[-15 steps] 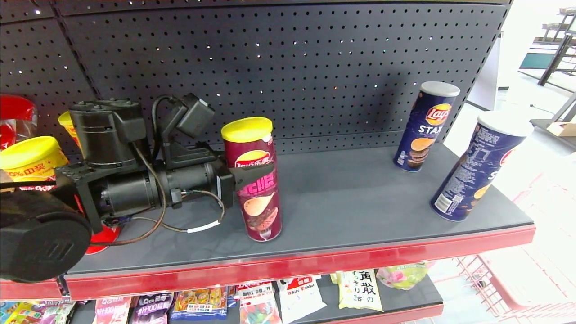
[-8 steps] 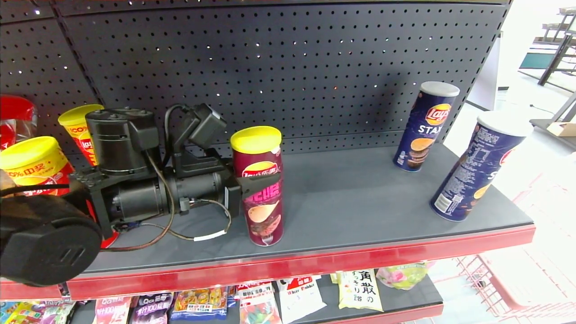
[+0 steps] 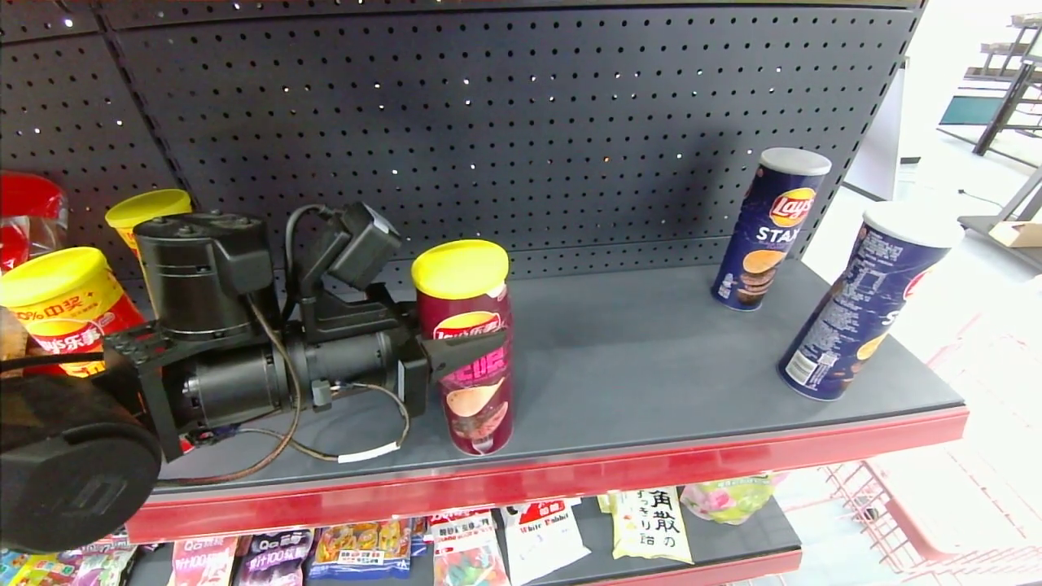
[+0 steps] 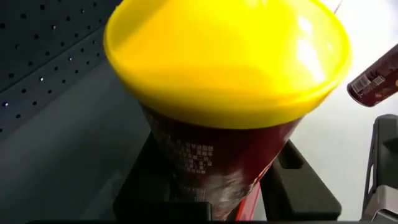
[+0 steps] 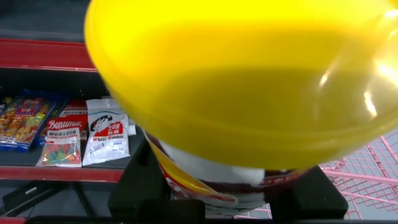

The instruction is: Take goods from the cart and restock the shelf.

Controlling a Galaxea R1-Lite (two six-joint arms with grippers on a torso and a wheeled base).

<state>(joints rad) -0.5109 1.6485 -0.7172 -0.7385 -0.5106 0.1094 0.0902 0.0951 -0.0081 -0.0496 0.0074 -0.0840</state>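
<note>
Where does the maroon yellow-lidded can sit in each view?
Head view: maroon can stands upright near the shelf's front edge, left of centre.
Left wrist view: the same can, close up, in the centre.
Right wrist view: not it; that is a red-and-white can.
Shared landmark: pegboard back panel, head and left wrist views.

The maroon can (image 3: pixel 464 358) has a yellow lid and a pink-and-yellow label with a tan crisp on it. The left gripper (image 3: pixel 474 345) clamped around it is black. Right of the maroon can stands a navy can (image 3: pixel 769 232) with a white lid, and farther right a second navy can (image 3: pixel 867 305), also white-lidded. To its left is a red can (image 3: pixel 61 305) with a yellow lid. Beneath it the shelf (image 3: pixel 570 476) is grey with a red front edge, and behind it the pegboard (image 3: pixel 521 122) is dark, dotted with rows of small holes. The black right gripper (image 5: pixel 227 194) clasps a yellow-lidded can (image 5: pixel 249 81) whose body seems red and white.
</note>
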